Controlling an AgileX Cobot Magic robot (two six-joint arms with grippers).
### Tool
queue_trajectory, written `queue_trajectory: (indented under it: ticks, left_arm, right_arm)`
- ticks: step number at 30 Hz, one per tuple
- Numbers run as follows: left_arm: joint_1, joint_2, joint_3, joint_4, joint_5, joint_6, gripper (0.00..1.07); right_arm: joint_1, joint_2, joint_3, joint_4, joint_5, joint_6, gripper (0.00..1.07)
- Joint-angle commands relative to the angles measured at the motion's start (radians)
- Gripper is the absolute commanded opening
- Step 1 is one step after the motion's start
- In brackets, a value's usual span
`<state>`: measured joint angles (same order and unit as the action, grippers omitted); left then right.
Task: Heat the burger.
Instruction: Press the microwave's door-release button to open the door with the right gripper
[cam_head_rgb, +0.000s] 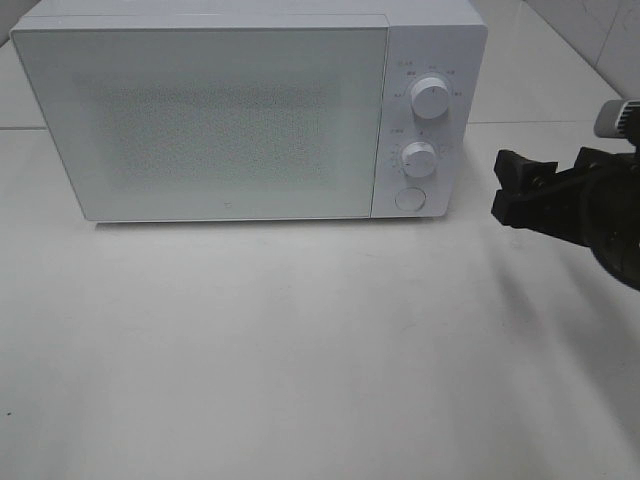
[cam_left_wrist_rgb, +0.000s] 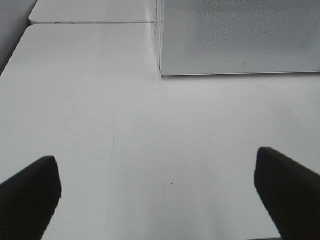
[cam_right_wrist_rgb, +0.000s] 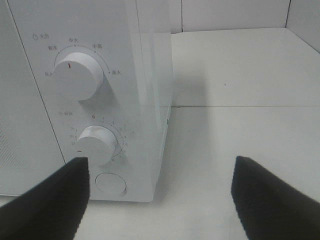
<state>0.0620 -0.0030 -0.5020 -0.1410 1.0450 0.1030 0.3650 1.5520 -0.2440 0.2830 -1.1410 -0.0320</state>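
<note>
While the shut microwave (cam_head_rgb: 215, 120) hides its inside, the left fingers (cam_left_wrist_rgb: 27, 197) and right fingers (cam_right_wrist_rgb: 47, 202) gape, empty.

The microwave (cam_head_rgb: 230, 120) is a white, boxy oven standing upright and square on the white desk (cam_head_rgb: 300, 350), set toward the back with its front facing the high camera. Its wide door (cam_head_rgb: 200, 125) is fully shut and flush with the body. The door's pale speckled window lets nothing through, so whether the burger is inside cannot be told. Beside the door, a narrow control strip carries an upper knob (cam_head_rgb: 430, 98) with a thin red mark near its top, a lower knob (cam_head_rgb: 419, 158) whose dark dash is turned toward the door, and a round button (cam_head_rgb: 409, 198) beneath both
</note>
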Motion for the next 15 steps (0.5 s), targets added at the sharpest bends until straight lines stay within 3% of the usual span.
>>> queue_trajectory:
  ticks: [1,15]
  left_arm:
    - [0.001,-0.024,0.006,-0.009,-0.008,-0.008,0.98]
    - [0.001,-0.024,0.006,-0.009,-0.008,-0.008,0.98]
  right_arm:
    - [0.048,0.025,0.001,0.073,-0.053,-0.017,0.74]
    - [0.328,0.163,-0.016,0.319,-0.182,-0.134,0.74]
